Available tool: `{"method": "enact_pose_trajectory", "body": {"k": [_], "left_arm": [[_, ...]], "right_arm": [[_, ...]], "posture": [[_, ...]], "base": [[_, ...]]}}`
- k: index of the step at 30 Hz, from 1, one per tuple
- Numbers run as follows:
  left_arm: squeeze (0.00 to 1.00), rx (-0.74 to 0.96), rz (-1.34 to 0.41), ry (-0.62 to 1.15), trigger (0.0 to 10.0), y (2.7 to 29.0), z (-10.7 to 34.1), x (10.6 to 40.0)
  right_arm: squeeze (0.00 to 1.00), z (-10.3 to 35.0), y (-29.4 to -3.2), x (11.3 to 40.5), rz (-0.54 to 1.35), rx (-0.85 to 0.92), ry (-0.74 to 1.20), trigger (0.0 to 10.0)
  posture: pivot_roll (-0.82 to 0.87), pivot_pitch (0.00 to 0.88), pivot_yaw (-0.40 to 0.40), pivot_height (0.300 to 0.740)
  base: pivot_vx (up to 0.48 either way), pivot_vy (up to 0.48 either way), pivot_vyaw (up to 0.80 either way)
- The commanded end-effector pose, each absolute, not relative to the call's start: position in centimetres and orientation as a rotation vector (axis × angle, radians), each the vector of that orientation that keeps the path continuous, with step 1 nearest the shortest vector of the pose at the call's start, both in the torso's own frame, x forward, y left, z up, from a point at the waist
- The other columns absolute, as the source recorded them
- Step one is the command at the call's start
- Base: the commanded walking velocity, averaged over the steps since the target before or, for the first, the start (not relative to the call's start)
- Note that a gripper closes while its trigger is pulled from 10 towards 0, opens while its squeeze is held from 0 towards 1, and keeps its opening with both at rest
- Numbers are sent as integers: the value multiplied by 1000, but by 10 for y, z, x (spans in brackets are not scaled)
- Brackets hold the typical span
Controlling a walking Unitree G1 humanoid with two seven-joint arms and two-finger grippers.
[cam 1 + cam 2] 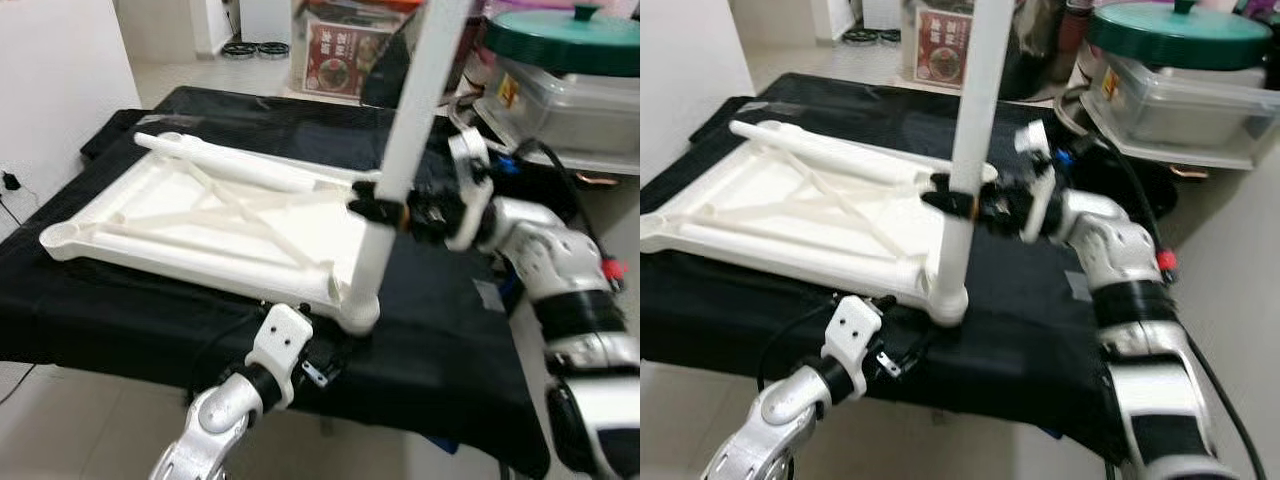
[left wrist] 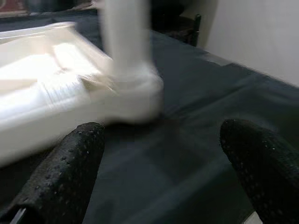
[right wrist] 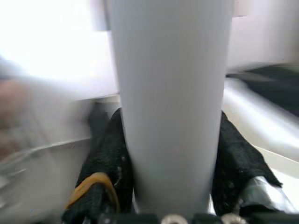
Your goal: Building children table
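A white plastic tabletop [image 1: 150, 215] lies upside down on a black-covered table [image 1: 440, 330], its ribbed underside up. One white table leg [image 1: 405, 130] stands upright in the near right corner socket [image 1: 360, 315]. My right gripper [image 1: 378, 212] is shut on that leg about a third of the way up; its black fingers [image 3: 110, 154] press on both sides of the leg [image 3: 170, 102]. A second white leg [image 1: 235, 165] lies loose along the tabletop's far side. My left gripper [image 2: 161, 168] is open, low at the table's near edge, just short of the corner socket [image 2: 135, 100].
A red printed box [image 1: 345, 50] stands on the floor beyond the table. At the right a green-lidded pot [image 1: 560, 35] sits on a clear plastic container [image 1: 575, 100]. A white wall [image 1: 50, 90] is at the left, with a plug and cable low on it.
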State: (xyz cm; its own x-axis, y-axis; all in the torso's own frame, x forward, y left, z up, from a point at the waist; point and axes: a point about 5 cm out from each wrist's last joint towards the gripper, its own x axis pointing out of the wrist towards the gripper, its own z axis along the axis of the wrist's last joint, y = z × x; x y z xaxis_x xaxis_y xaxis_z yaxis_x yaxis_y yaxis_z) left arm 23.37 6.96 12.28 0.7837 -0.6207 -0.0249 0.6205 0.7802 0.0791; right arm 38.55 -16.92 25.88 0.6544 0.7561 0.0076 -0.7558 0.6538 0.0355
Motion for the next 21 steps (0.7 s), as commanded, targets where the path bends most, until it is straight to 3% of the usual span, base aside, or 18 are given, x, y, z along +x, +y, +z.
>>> {"method": "enact_pose_trajectory", "body": {"k": [1,3,5,7,9,10,12,16,19,20,21], "left_arm": [[0,96,-674,7,10000,70,121,233],[0,96,-674,7,10000,70,121,233],[0,98,-674,6,10000,70,121,233],[0,98,-674,6,10000,70,121,233],[0,100,-674,5,10000,70,121,233],[0,100,-674,5,10000,70,121,233],[0,101,-673,4,10000,70,121,233],[0,101,-671,3,10000,70,121,233],[0,101,-671,3,10000,70,121,233],[0,101,-671,3,10000,69,121,233],[0,101,-671,3,10000,69,121,233]], "right_arm": [[0,228,-195,396,544,70,139,0],[0,227,-199,399,464,89,149,0],[0,222,-210,403,264,95,163,0],[0,222,-210,403,264,95,163,0],[0,214,-222,403,2,92,187,0],[0,214,-222,403,2,92,187,0],[0,207,-227,400,-202,87,202,0],[0,208,-225,398,-354,96,190,0],[0,208,-225,398,-354,96,190,0],[0,211,-218,401,-357,113,186,10000],[0,211,-218,401,-357,113,186,10000]], "posture": [[134,41,-75,740],[134,41,-75,740],[134,40,-75,740],[134,40,-75,740],[133,42,-75,740],[133,42,-75,740],[129,43,-73,740],[130,43,-75,740],[130,43,-75,740],[133,42,-79,740],[133,42,-79,740]], "base": [[0,0,0],[0,0,0],[0,0,0],[0,0,0],[0,0,0],[0,0,0],[0,0,0],[0,0,0],[0,0,0],[0,0,0],[0,0,0]]}}
